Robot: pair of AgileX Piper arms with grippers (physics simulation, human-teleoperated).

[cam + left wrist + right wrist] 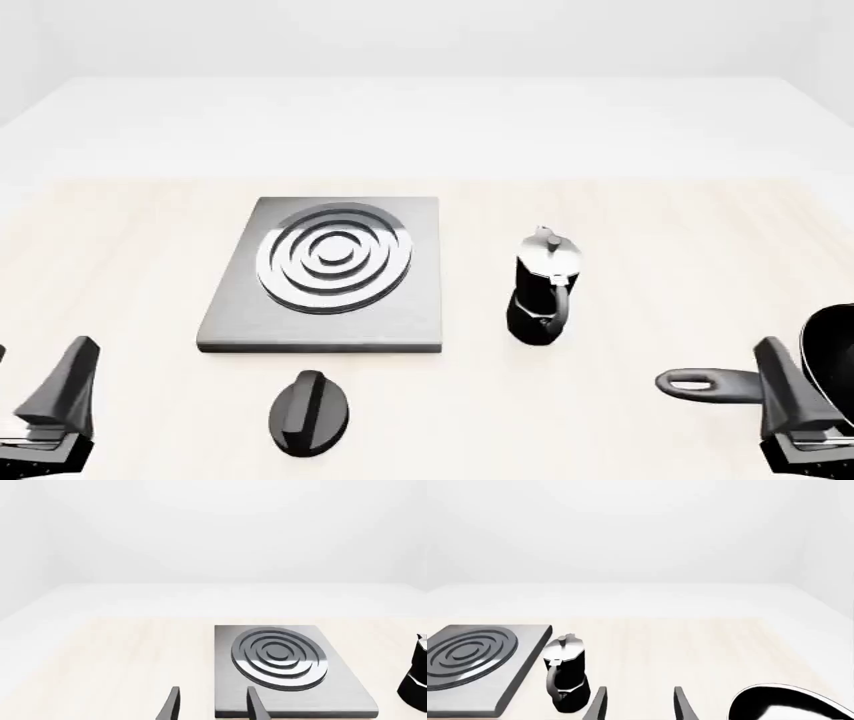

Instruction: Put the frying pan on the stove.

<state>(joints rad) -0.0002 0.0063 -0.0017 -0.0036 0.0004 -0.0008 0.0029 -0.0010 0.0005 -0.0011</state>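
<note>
The frying pan [830, 362] is lying at the right edge of the worktop [641, 220], partly cut off in the front view, with its long handle [707, 383] pointing left toward the centre. That orientation is presenting the handle to the right pincer [639, 705], which is sitting just beside it with its jaws spread and nothing between them. In the right wrist view only the pan's glossy rim is showing, off to one side of the fingers, so the pincer is not yet lined up on it.

The stove [327, 275] is resting flat at centre-left, burner rings upward and bare, well apart from the pan. The moka pot [545, 290] is standing upright between pan and stove, so any carry from the right is likely needing to pass over or around it. A small black control knob is sitting just in front of the stove.

The left pincer [212, 707] is likewise spread and empty, facing the stove's near edge.
</note>
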